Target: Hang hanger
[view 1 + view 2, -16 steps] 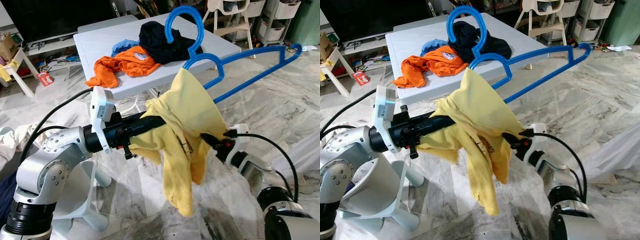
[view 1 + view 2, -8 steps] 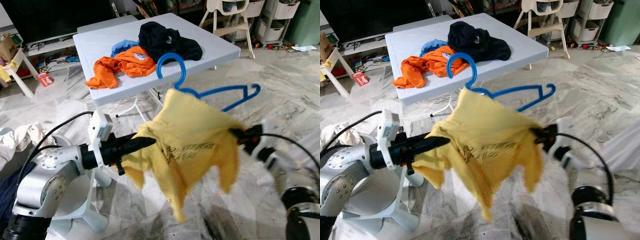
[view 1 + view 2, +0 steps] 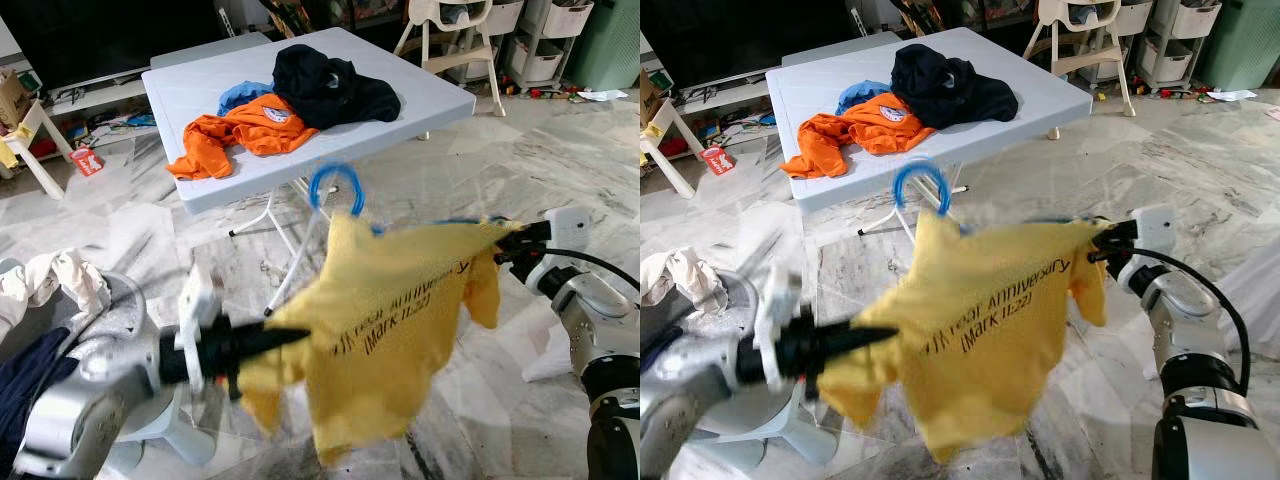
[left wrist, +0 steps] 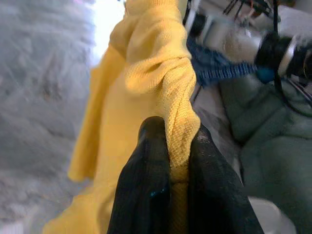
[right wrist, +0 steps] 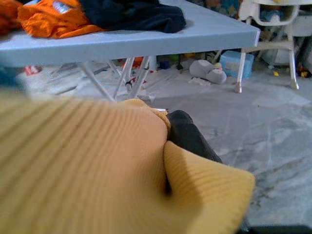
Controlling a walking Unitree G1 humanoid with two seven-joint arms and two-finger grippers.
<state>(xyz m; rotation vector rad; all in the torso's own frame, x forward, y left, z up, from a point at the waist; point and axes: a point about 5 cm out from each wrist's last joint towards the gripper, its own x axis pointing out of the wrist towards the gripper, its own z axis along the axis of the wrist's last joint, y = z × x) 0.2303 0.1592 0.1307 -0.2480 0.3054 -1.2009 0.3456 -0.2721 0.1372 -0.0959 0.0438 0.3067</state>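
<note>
- Yellow shirt [image 3: 400,330] is stretched out flat between the two arms, well above the floor [image 3: 480,150], with a blue hanger [image 3: 335,190] partly inside it — the hook stands out at the collar, and the hanger's right arm is outside along the top edge.
- Left pincer [image 4: 168,161] is pressed together on a bunched edge of the shirt; in the head views it sits low and to the left.
- Right pincer [image 3: 505,245] pinches the far right shoulder of the shirt, fingers closed on the cloth.
- On the desk [image 3: 420,95] behind lie an orange garment [image 3: 245,125], a dark one [image 3: 330,85] and a bit of blue cloth [image 3: 240,95].
- Step in hand, as I judge it: the shirt is only partly on the hanger and being spread — not yet hung.
- Next: get the hanger's right arm into the shirt's right shoulder, keeping the hook upright and free.
</note>
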